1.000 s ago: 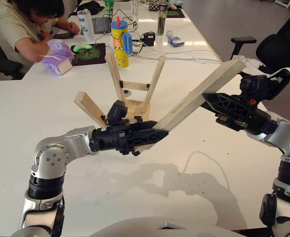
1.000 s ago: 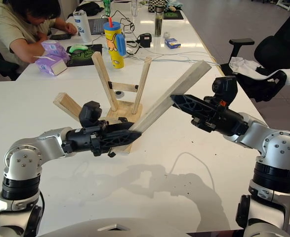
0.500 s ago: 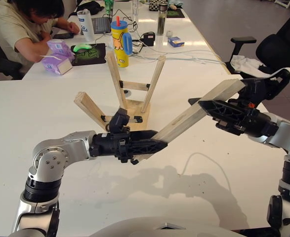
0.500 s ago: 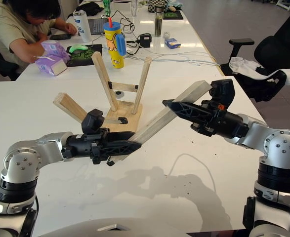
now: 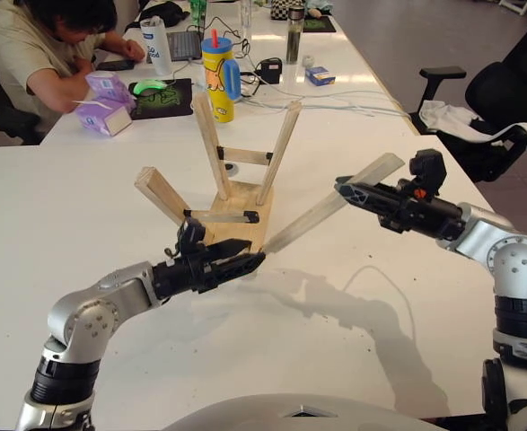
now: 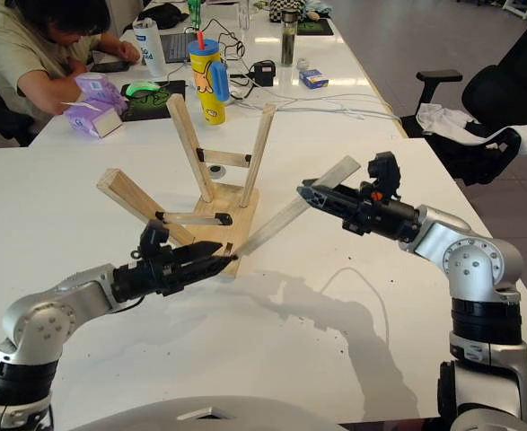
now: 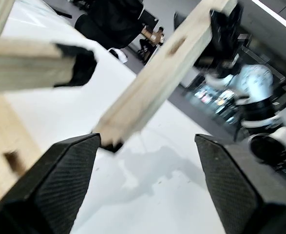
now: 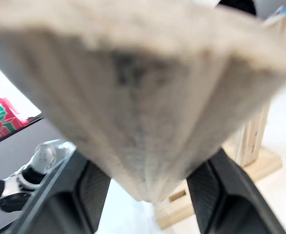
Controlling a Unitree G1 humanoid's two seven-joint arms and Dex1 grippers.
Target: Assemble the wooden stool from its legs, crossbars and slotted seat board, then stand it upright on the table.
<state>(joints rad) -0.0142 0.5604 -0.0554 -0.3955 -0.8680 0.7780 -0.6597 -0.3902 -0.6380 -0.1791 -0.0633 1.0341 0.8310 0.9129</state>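
Observation:
The stool lies upside down on the white table. Its slotted seat board carries two upright legs joined by a crossbar. A third leg leans out to the left with a second crossbar. The fourth leg slants up to the right in the air beside the board's near edge. My right gripper is shut on that leg's upper part. My left gripper is open at the board's near edge, its fingers standing apart, the leg's lower end just beyond their tips.
A yellow cup, a purple tissue pack, a green mouse and bottles stand at the table's far side, where a person sits. A thin cable loops on the table. A black chair stands on the right.
My left gripper let go of the slanted leg's lower end and drew back low toward me. My right gripper lowered the leg and carried it farther away, its foot still in the air beside the seat board.

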